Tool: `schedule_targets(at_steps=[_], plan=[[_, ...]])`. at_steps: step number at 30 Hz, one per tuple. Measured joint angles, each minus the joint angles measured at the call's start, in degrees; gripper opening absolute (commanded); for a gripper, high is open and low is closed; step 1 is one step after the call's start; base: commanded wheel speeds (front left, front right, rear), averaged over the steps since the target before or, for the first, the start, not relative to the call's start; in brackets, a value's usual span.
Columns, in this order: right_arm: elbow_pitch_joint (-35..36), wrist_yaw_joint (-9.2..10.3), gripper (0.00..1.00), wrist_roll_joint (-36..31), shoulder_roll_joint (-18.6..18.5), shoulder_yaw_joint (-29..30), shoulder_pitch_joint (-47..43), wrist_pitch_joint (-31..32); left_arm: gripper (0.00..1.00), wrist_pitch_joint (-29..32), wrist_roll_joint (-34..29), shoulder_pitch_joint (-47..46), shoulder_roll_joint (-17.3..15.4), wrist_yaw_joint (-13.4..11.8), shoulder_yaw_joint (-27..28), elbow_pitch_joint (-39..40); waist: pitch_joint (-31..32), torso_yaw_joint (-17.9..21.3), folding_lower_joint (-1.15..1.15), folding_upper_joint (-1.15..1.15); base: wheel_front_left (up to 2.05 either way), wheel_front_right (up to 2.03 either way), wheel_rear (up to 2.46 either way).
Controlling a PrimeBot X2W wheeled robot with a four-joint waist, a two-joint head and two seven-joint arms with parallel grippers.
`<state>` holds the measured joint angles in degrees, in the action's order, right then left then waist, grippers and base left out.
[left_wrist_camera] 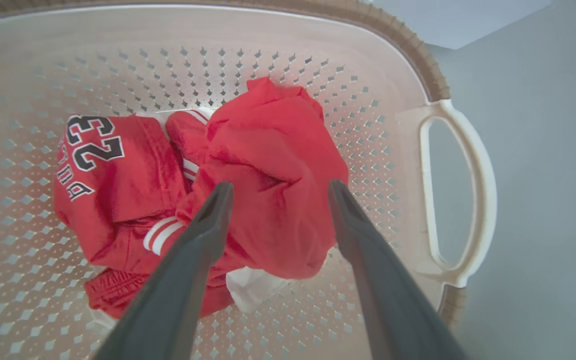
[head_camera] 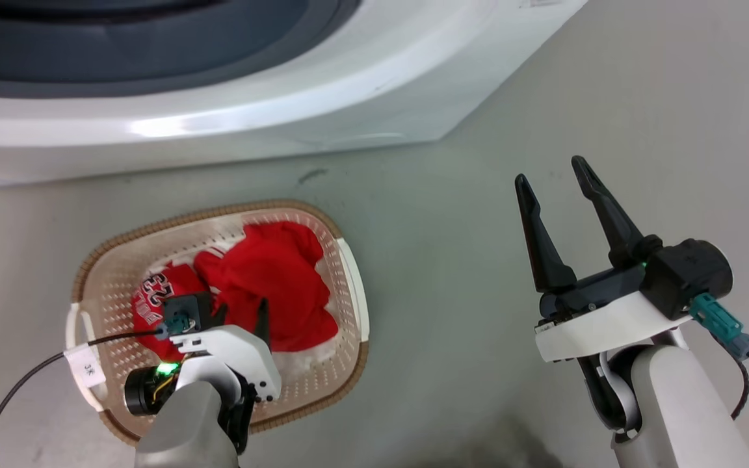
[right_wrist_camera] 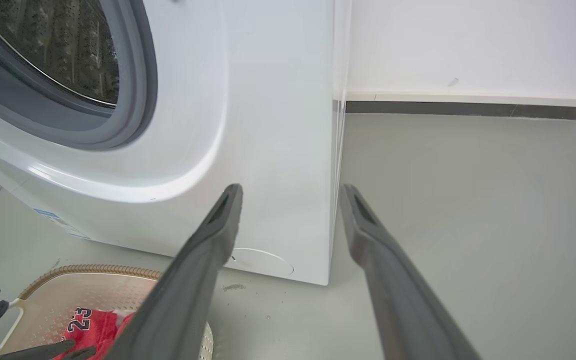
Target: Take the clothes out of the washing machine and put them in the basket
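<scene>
Red clothes lie crumpled together in the perforated cream basket.

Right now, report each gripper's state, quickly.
Left gripper: open, empty, over the clothes in the basket.
Right gripper: open, holding nothing, near the washing machine.

Bright, even light; edges perhaps warped
</scene>
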<state>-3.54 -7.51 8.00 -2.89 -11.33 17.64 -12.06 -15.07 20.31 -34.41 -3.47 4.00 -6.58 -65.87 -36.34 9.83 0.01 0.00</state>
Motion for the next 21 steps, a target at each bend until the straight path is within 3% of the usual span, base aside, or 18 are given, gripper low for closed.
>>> schedule_targets(at_steps=[7,21], plan=[[-1.87,0.0,1.0,-0.54,0.01,0.88,-2.04,0.12,1.0,0.01,-1.54,4.57,0.21,-0.83,1.05,5.28,8.09,-1.42,0.0,0.0,0.0,0.0,0.0],[-1.24,0.0,1.0,-2.69,0.0,5.05,-8.05,2.12,1.0,0.01,-6.54,13.96,0.48,-2.68,4.93,27.43,22.54,-5.28,-0.01,0.0,0.0,0.0,0.0]])
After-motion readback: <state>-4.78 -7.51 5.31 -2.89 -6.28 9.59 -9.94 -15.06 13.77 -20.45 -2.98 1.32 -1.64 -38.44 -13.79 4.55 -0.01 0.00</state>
